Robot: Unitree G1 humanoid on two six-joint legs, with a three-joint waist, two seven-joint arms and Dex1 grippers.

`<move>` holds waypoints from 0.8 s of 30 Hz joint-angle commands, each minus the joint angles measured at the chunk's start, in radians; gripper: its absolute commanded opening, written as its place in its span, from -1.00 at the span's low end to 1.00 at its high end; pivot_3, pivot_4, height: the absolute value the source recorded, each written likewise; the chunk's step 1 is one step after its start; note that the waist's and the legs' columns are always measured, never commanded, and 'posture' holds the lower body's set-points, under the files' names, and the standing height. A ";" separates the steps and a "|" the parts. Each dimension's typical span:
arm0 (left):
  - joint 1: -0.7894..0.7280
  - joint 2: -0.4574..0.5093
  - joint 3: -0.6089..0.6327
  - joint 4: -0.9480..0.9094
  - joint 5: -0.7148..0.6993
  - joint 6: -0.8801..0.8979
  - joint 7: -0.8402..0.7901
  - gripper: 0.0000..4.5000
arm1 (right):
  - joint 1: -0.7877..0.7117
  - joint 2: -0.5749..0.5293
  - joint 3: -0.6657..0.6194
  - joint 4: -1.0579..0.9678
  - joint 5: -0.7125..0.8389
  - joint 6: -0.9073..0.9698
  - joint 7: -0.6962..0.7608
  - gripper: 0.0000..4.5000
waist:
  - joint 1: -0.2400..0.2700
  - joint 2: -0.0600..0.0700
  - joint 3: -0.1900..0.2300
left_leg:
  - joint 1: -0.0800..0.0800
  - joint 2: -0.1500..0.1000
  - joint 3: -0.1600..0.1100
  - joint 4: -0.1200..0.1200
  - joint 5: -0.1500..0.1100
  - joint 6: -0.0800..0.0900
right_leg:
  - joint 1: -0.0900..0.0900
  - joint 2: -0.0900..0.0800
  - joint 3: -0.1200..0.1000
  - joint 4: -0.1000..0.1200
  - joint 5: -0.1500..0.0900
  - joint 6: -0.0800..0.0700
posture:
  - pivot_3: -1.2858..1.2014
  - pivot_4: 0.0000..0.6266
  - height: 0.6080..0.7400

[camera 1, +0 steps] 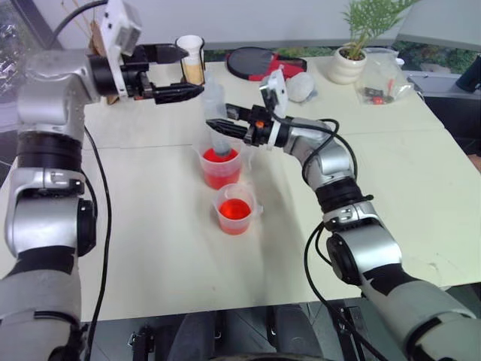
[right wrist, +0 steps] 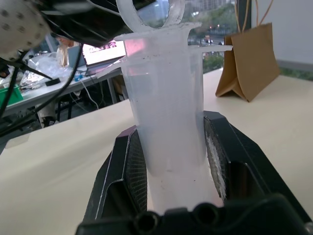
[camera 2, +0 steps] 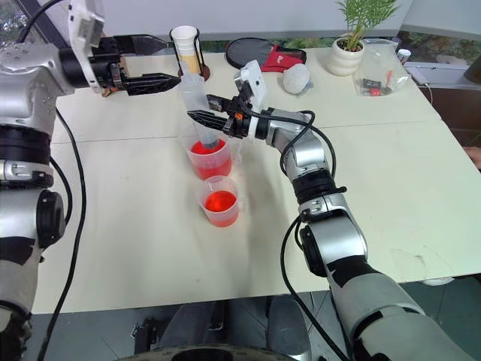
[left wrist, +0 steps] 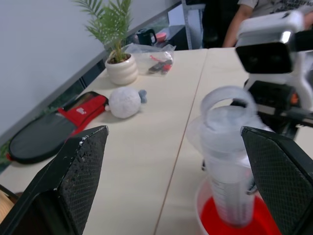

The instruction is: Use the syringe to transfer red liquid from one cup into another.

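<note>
A clear syringe (camera 1: 216, 113) stands upright with its tip in the far cup (camera 1: 221, 167), which holds red liquid. My right gripper (camera 1: 219, 125) is shut on the syringe barrel (right wrist: 168, 98), just above that cup. A second, smaller cup (camera 1: 234, 210) of red liquid sits just in front of the first. My left gripper (camera 1: 192, 70) is open, level with the plunger top and just to its left. In the left wrist view the plunger ring (left wrist: 227, 100) shows between the spread fingers (left wrist: 73, 181), touching neither.
At the back of the table stand a potted plant (camera 1: 349, 60), a clear plastic bag (camera 1: 383, 79), a white plush ball (camera 1: 301, 86), a black and red case (camera 1: 259, 62) and a tall cup in a holder (camera 1: 190, 56). A person (left wrist: 254, 7) sits beyond the table.
</note>
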 commanded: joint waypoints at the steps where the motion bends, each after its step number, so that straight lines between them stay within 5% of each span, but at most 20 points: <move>1: -0.049 -0.013 0.008 0.053 0.028 -0.074 -0.010 1.00 | 0.005 0.011 -0.004 -0.071 0.014 0.009 -0.012 -0.40 | 0.002 0.000 0.000 | 0.000 0.000 0.000 0.000 0.000 0.000 | 0.000 0.000 0.000 0.000 0.000 0.000 | 0.03 -0.52 1.00; 5: -0.080 -0.048 0.022 0.122 0.033 -0.113 -0.003 1.00 | 0.021 0.014 0.003 -0.101 0.013 0.028 -0.017 -0.40 | 0.002 0.000 0.000 | 0.000 0.000 0.000 0.000 0.000 0.000 | 0.000 0.000 0.000 0.000 0.000 0.000 | 0.03 -0.52 1.00; 8: -0.089 -0.072 0.031 0.147 0.027 -0.129 -0.011 0.62 | 0.030 0.017 0.008 -0.113 0.011 0.035 -0.023 -0.40 | 0.001 0.000 0.000 | 0.000 0.000 0.000 0.000 0.000 0.000 | 0.000 0.000 0.000 0.000 0.000 0.000 | 0.03 -0.52 1.00; 15: -0.100 -0.094 0.054 0.175 0.026 -0.126 0.009 -0.94 | 0.038 0.027 0.019 -0.090 -0.006 0.026 -0.051 -0.40 | 0.001 0.000 0.000 | 0.000 0.000 0.000 0.000 0.000 0.000 | 0.000 0.000 0.000 0.000 0.000 0.000 | 0.03 -0.52 1.00; 24: -0.151 -0.097 0.116 0.182 -0.008 -0.113 0.056 -0.94 | 0.084 0.057 0.039 -0.115 -0.011 0.029 -0.068 -0.40 | 0.001 0.000 0.000 | 0.000 0.000 0.000 0.000 0.000 0.000 | 0.000 0.000 0.000 0.000 0.000 0.000 | 0.03 -0.52 1.00</move>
